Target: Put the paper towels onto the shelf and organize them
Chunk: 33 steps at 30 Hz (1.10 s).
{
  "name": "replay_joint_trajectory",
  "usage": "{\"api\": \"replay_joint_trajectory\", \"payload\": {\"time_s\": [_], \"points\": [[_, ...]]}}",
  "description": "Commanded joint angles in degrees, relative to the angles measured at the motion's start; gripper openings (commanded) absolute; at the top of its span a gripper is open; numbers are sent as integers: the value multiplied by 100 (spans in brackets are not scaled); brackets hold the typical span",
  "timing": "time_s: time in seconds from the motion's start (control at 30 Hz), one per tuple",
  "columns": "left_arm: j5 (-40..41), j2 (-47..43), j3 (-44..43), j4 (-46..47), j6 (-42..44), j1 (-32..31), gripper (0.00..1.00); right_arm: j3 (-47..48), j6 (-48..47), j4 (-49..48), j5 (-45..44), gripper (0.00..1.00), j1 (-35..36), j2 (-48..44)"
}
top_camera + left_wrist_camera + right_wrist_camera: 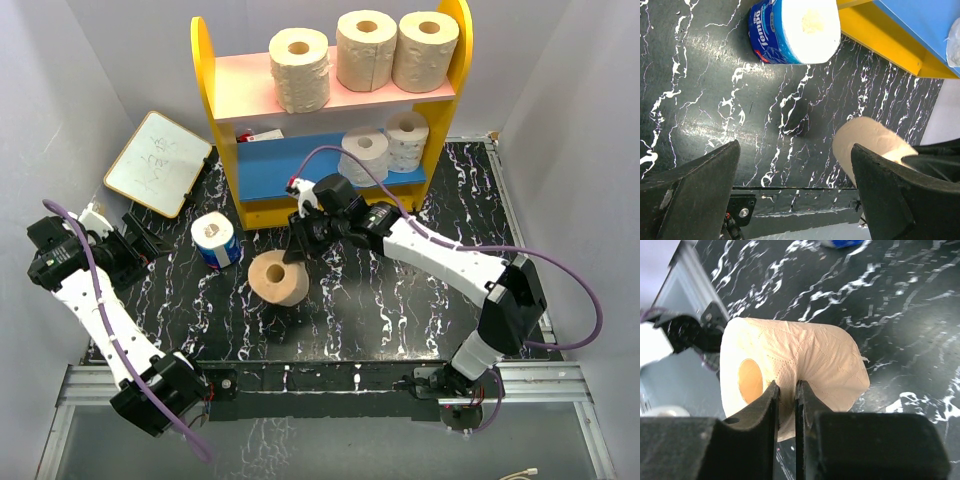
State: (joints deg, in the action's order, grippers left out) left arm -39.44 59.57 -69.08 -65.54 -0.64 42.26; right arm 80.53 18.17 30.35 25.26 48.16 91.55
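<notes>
Shelf [203, 60] holds five: three tan rolls [366, 50] up top, two white rolls [364, 155] below. Your right claw [786, 390] pinches the fourth tan roll [278, 277] near the shelf. Blue-wrapped roll [217, 240] stands on table [400, 300]; left claw [795, 150] gapes empty.

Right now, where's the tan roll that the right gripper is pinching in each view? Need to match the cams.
Top external: tan roll left of centre, in front of the shelf.
Left wrist: tan roll at lower right, its lower part hidden by a black finger.
Right wrist: tan roll at centre, its wall pinched by the right gripper.
Shared landmark: the black marbled tabletop lies under the roll in all three.
</notes>
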Motion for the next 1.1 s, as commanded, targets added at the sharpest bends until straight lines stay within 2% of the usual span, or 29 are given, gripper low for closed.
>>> {"api": "replay_joint_trajectory", "payload": {"time_s": [0.0,0.13,0.3,0.47,0.6,0.67,0.8,1.0,1.07], "points": [[-83,-134,-17,-38,-15,37,91,-185,742,-803,-480,0,-312,-352],[-61,-141,-18,-38,-19,35,91,-51,1204,-604,-1022,0,-362,-393],[-39,-153,-13,-37,-29,34,91,753,2344,496,-2009,0,-377,-495],[-56,-115,-9,-26,-28,36,91,1634,2451,620,-3656,0,-376,-503],[-44,-107,-9,-29,-31,35,91,2606,2678,728,-4323,0,-373,-358],[-26,-113,-9,-29,-37,37,91,3108,2838,777,-4195,0,-377,-213],[14,-174,-5,-39,-48,32,91,3950,3177,876,-3039,0,-376,85],[81,-236,-9,-38,-82,34,91,4731,3346,711,-1755,0,-372,499],[86,-248,4,-33,-87,36,91,4959,3395,661,-1759,0,-372,596]]}}
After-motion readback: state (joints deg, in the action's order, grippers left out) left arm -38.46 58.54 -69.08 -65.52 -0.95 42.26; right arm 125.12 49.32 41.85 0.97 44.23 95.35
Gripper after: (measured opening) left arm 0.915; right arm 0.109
